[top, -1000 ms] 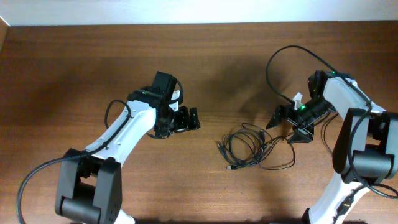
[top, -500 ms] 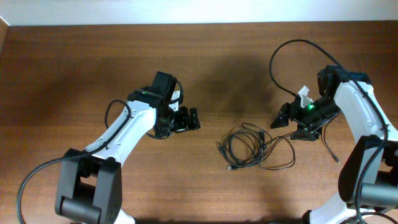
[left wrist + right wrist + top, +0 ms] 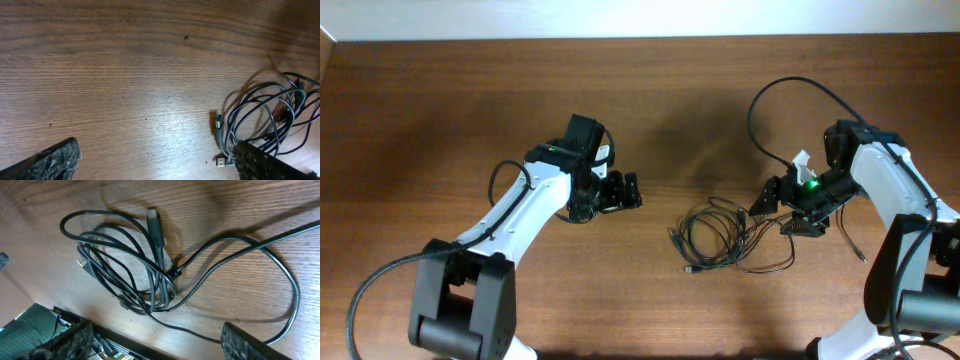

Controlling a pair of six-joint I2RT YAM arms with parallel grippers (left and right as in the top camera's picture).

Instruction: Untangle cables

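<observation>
**Right arm swings back toward the tangle**

The right fingers (image 3: 767, 197), spread wide and empty, have come back in and now hover just beside the right-hand loop of the cables (image 3: 725, 240). The cables lie unmoved on the bench (image 3: 440, 100), still a knotted coil with one cable drawn out to the right. The left fingers (image 3: 632, 190) stay parked to the left, wide open. This looks like a fresh grasp attempt, and nothing is separated yet.

Looks like a robotics lab: left robot arm (image 3: 525, 205) and right robot arm (image 3: 892, 185) sitting at a wooden table (image 3: 440, 110), pale wall (image 3: 620, 18) behind.
</observation>
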